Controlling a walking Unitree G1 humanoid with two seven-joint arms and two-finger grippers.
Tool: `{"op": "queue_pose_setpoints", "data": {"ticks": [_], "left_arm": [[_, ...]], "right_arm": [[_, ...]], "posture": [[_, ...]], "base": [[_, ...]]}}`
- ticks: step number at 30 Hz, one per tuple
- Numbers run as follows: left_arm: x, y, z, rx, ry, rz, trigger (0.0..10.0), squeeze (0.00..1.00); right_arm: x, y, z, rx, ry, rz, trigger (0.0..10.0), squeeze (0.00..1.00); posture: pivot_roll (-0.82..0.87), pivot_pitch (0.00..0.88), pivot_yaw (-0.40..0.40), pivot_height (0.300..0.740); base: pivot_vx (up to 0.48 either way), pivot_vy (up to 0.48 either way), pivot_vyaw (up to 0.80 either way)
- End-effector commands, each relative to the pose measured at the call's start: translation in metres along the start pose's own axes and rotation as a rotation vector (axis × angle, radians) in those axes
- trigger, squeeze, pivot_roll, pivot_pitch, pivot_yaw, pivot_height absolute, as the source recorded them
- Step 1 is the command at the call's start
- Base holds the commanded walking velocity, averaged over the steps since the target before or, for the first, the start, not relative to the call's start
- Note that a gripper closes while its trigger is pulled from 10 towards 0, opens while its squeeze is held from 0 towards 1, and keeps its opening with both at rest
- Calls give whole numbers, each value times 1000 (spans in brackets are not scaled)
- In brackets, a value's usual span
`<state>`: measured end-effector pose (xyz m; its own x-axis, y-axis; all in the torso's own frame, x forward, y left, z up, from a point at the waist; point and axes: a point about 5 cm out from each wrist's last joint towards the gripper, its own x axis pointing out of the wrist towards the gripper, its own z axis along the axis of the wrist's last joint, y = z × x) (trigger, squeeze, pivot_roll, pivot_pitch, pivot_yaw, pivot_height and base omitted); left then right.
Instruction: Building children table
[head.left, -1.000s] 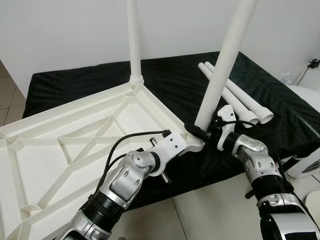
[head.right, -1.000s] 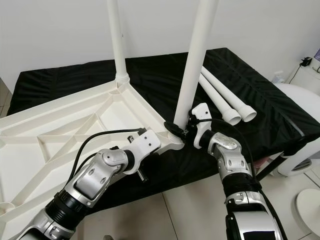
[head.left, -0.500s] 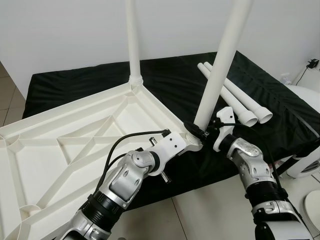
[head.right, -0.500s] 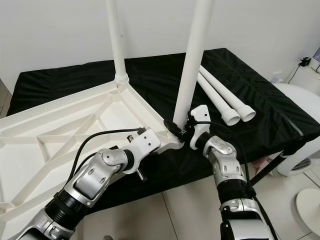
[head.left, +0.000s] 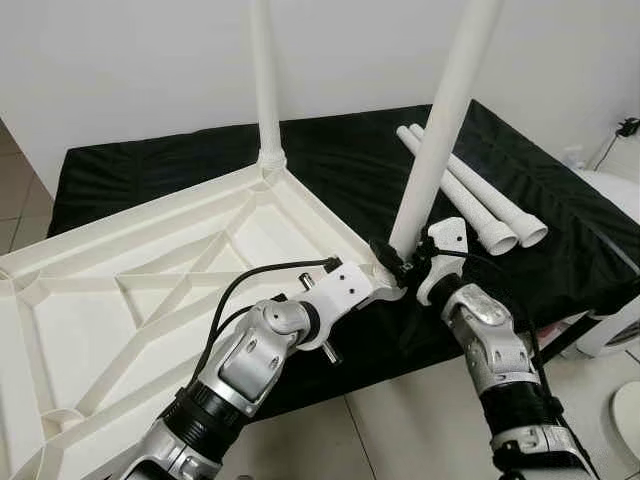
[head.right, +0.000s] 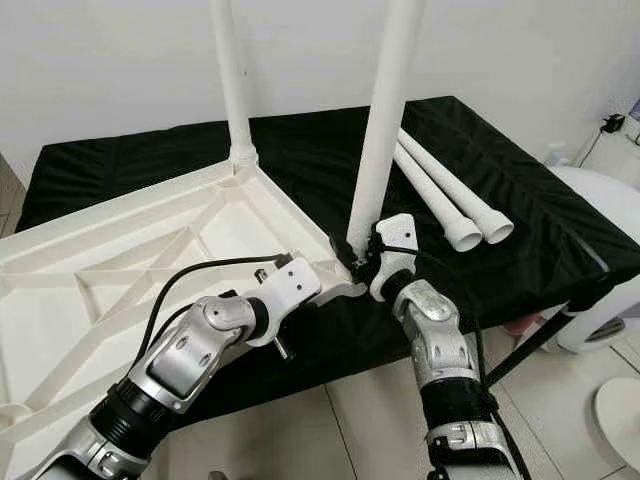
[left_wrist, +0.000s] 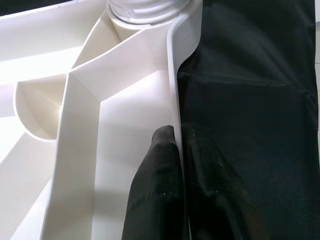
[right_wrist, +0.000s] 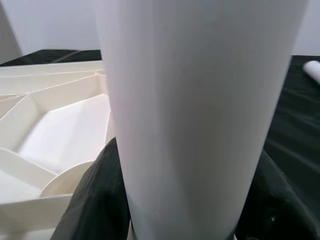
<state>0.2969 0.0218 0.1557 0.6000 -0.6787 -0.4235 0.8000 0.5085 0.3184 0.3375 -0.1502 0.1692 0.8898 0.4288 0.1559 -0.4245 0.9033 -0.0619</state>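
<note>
The right gripper (head.left: 392, 262) clamps the base of a white leg (head.left: 440, 122) standing at the near corner of the upturned tabletop (head.left: 130, 300). The left gripper (left_wrist: 179, 150) pinches the tabletop's rim beside it. Another leg (head.left: 264, 80) stands at the far corner; two spare legs (head.left: 470, 195) lie beyond on the black cloth (head.left: 350, 160).

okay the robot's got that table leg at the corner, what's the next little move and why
Probably keep twisting the leg with the right claw, since it grips the base at the corner socket and the leg leans slightly. The left claw pinches the tabletop rim, steadying it.
</note>
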Motion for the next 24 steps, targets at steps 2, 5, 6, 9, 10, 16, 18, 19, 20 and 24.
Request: {"op": "queue_pose_setpoints", "data": {"ticks": [2, 5, 6, 9, 10, 16, 18, 19, 20, 24], "left_arm": [[-1, 4, 16, 59, -80, 30, 10000, 0], [-1, 5, 16, 58, -80, 33, 10000, 0], [-1, 5, 16, 58, -80, 33, 10000, 0], [-1, 6, 15, 59, -79, 34, 10000, 0], [0, 6, 15, 59, -78, 34, 10000, 0], [0, 8, 15, 61, -77, 34, 10000, 0], [0, 8, 15, 62, -78, 34, 10000, 0], [0, 8, 15, 63, -78, 34, 10000, 0], [0, 9, 15, 64, -78, 34, 10000, 0], [0, 9, 15, 65, -79, 34, 10000, 0]], "right_arm": [[0, 1, 10, 22, -50, -90, 10000, 0], [0, 0, 10, 29, -46, -188, 10000, 0], [0, 0, 10, 29, -46, -188, 10000, 0], [0, 1, 10, 27, -47, -266, 10000, 0], [-1, 1, 10, 19, -50, -283, 10000, 0], [-3, 2, 14, 1, -61, -392, 10000, 0], [-3, 4, 16, -7, -68, -425, 10000, 0], [-4, 5, 17, -3, -73, -452, 10000, 0], [-4, 7, 17, 1, -76, -467, 10000, 0], [-5, 10, 20, -2, -94, -500, 10000, 0]], "posture": [[-128, 57, 40, 740], [-130, 53, 44, 740], [-130, 53, 44, 740], [-132, 52, 46, 740], [-132, 52, 46, 740], [-134, 49, 53, 740], [-134, 49, 53, 740], [-135, 45, 62, 740], [-135, 45, 62, 740], [-135, 45, 62, 740]], "base": [[0, 0, 0], [0, 0, 0], [0, 0, 0], [0, 0, 0], [0, 0, 0], [0, 0, 0], [0, 0, 0], [0, 0, 0], [0, 0, 0], [0, 0, 0]]}}
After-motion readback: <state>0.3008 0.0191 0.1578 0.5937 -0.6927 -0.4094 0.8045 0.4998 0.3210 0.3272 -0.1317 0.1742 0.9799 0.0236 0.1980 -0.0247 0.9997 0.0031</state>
